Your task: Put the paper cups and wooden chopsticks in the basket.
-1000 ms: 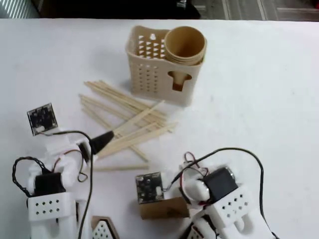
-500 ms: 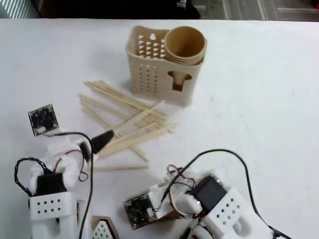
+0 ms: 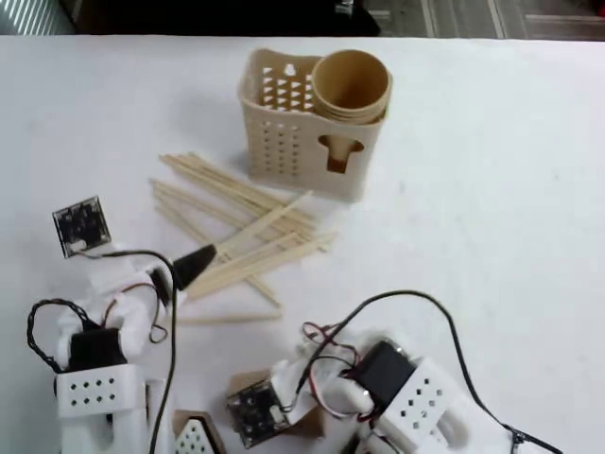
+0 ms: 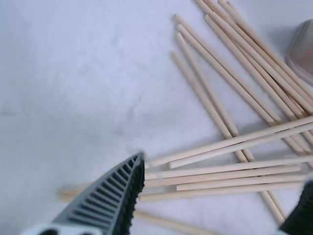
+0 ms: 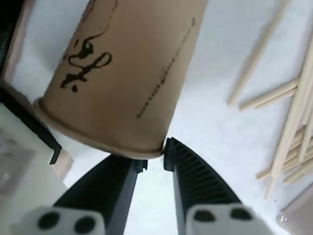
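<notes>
Cup stack: sat in basket. Loose cup: lay sideways, rim pinched by right gripper. Chopsticks: all lay on table, left gripper gaping above, empty.

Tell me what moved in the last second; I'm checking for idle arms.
The right arm swung back toward the near edge of the table and toward the left arm, its end effector at the rim of the lying paper cup. The left end effector, chopsticks, basket and stacked cups stayed put.
</notes>
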{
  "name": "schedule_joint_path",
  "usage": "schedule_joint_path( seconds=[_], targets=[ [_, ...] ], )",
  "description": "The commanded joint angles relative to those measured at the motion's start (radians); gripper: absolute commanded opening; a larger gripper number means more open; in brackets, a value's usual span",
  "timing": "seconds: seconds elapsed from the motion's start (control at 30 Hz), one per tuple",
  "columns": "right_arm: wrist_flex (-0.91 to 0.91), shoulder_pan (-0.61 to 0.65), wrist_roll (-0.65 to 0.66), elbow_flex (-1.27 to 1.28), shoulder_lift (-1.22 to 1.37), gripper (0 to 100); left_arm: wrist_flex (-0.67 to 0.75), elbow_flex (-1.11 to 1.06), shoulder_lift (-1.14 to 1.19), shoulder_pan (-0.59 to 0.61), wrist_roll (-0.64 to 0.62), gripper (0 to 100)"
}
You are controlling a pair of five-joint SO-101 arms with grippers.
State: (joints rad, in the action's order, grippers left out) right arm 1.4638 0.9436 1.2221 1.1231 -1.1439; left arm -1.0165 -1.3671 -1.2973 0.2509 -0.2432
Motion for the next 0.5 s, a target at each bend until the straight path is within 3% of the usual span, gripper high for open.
schedule_joint_path(
  seconds=[0.0, 0.2, 0.47],
  targets=[
    [-0.012, 0.025, -0.008, -0.006, -0.012, 1.6, 0.025, 0.003, -0.028, 0.004, -0.011, 46],
    [0.008, -0.067, -0.008, -0.052, -0.012, 1.9, 0.025, 0.003, -0.028, 0.004, -0.011, 46],
    [0.234, -0.306, -0.003, -0.416, -0.012, 1.9, 0.025, 0.003, -0.028, 0.004, -0.011, 46]
  ],
)
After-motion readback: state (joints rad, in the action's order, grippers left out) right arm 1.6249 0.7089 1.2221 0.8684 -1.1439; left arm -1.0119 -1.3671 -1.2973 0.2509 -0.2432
